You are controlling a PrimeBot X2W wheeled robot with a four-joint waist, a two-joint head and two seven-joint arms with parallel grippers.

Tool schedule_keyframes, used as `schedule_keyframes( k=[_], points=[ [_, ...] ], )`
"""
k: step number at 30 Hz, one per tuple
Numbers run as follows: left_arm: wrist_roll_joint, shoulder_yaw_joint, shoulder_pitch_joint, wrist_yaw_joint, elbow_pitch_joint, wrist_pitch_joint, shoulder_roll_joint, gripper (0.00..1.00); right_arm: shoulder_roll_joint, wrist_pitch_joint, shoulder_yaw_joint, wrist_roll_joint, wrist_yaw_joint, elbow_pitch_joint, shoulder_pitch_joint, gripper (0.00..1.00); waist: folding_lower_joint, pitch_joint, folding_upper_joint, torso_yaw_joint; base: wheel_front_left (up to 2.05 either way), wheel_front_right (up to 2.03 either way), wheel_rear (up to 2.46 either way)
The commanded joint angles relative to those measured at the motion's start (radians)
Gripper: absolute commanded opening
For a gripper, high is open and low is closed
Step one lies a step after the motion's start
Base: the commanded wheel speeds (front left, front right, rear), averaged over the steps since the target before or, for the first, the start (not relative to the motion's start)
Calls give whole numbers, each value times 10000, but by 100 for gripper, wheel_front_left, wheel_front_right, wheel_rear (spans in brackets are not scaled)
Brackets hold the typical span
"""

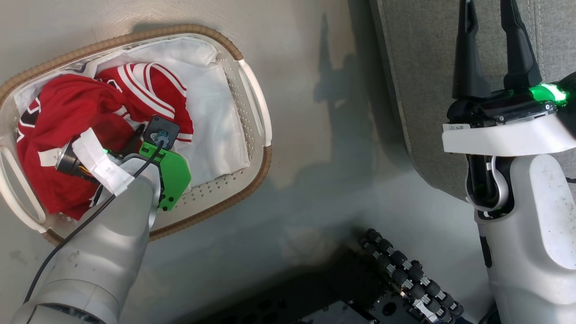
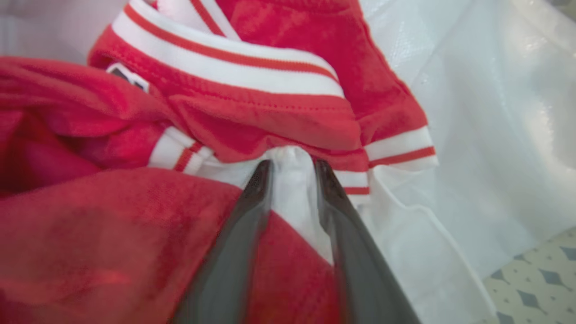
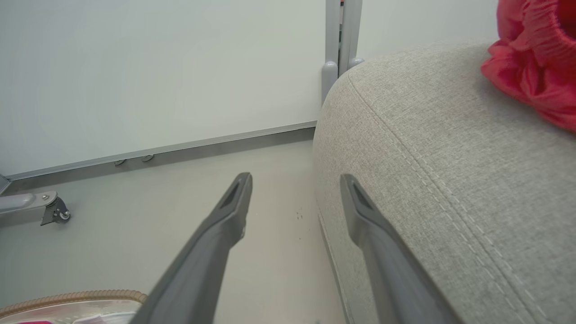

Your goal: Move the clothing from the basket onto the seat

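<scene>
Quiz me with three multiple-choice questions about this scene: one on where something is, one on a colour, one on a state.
1. Where is the left gripper?
A. In the basket, at the clothing
B. On the floor
C. Against the wall

2. What colour is the clothing's stripe trim?
A. Black
B. White
C. Yellow

3. How is the right gripper?
A. Open, empty
B. Shut on clothing
C. Shut on the basket rim

Answers:
1 A: its fingers sit amid red fabric inside the basket.
2 B: white bands edge the red cloth.
3 A: its fingers stand apart with nothing between them, beside the seat.
</scene>
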Motion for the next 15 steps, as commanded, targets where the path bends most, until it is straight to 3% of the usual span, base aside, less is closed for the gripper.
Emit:
schedule_keyframes(
  k=[1, 15],
  points=[
    [-20, -12, -137, 101, 28, -27, -3, 0, -24, -49, -42, 12, -14, 32, -144, 100, -1, -20, -1, 25, 0, 0, 0],
    [-480, -16, 76, -300, -120, -984, -458, 0, -25, -49, -393, -369, -14, 362, -14, 100, -1, -851, -1, 598, 0, 0, 0]
  ],
)
